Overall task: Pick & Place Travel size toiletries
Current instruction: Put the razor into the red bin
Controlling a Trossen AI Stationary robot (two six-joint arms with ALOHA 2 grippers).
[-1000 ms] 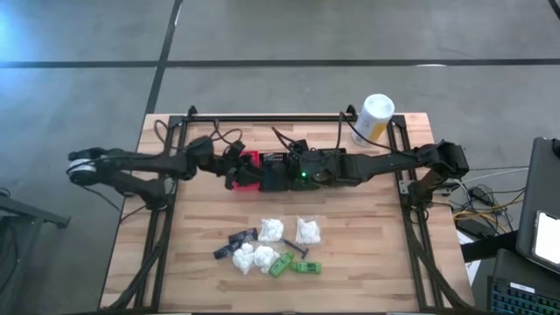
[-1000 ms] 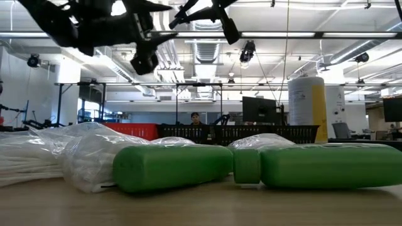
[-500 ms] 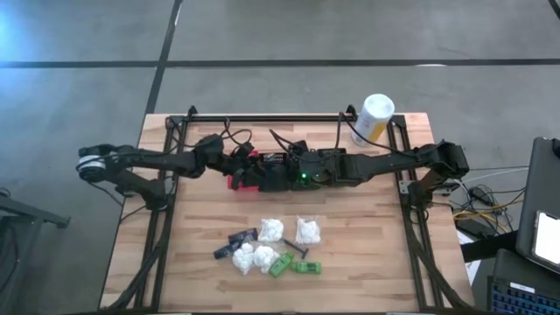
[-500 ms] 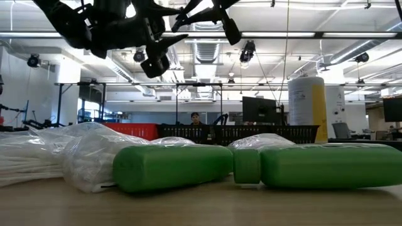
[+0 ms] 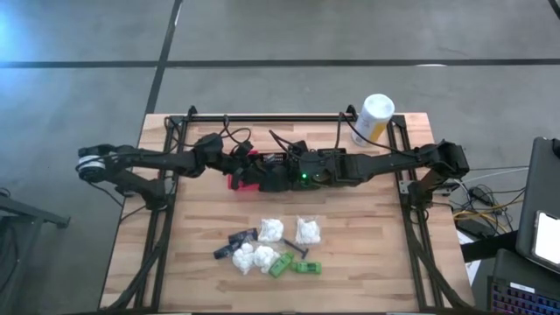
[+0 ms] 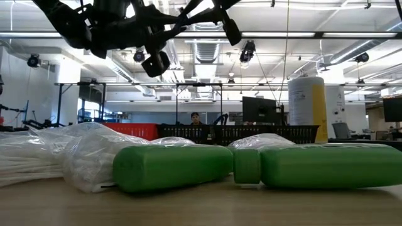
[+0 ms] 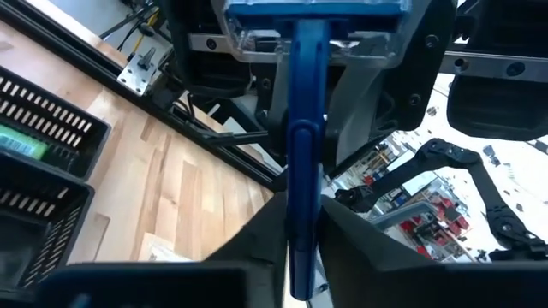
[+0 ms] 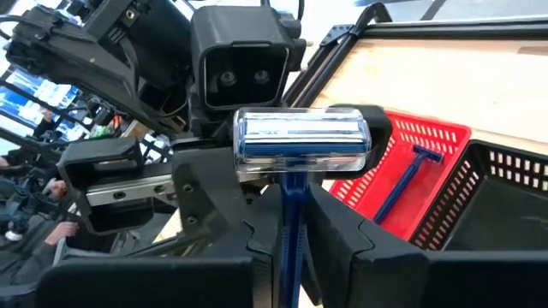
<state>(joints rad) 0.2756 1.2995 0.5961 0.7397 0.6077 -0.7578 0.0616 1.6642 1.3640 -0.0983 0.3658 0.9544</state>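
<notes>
A blue plastic razor (image 8: 295, 162), its slim handle running lengthwise between dark fingers and its clear-capped blade head crosswise at the far end, is clamped in the jaws of the right gripper (image 8: 291, 248); the left gripper (image 7: 301, 248) faces it, and in the left wrist view the same blue handle also sits between that arm's fingers, though whether those jaws press on it cannot be told; both meet above the red mesh basket (image 5: 241, 171) and black mesh basket (image 5: 273, 178) at the middle of the pale plank tabletop (image 5: 367, 254); a second blue razor (image 8: 401, 178) lies slanted inside the red basket; nearer the front edge lie crinkly white wrapped bundles (image 5: 308, 231), smooth bright green bottles (image 5: 294, 265) and slim black sticks (image 5: 242, 236); a white-and-yellow cylindrical canister (image 5: 374, 118) stands at the back right corner; no writing is legible.
</notes>
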